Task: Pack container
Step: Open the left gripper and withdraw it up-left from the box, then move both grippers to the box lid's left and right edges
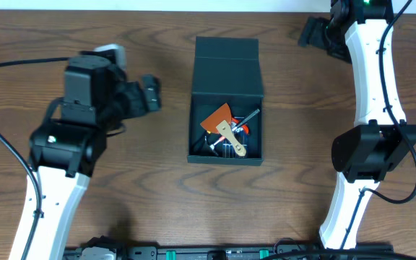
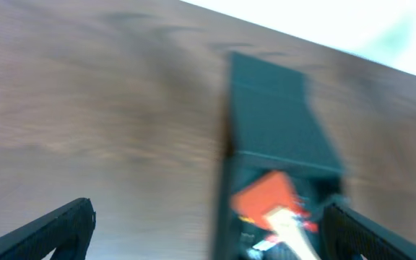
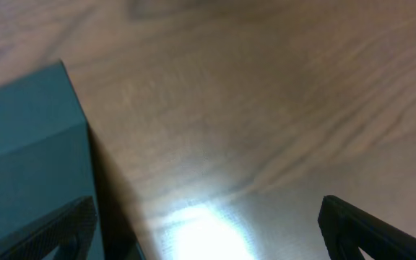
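Spanning all views, brown wood-grain table. Two white-and-black arms sit on either side. Container sits mid-table between the arms, lid flap open and laid back toward the far edge. Left gripper is near the container's left side, pointing at it, fingers spread, nothing between them. Right gripper is at the far right, apart from the box, fingers spread, empty. Inside the container: orange scraper with a wooden handle, lying over small metal tools. Left wrist view is blurred.
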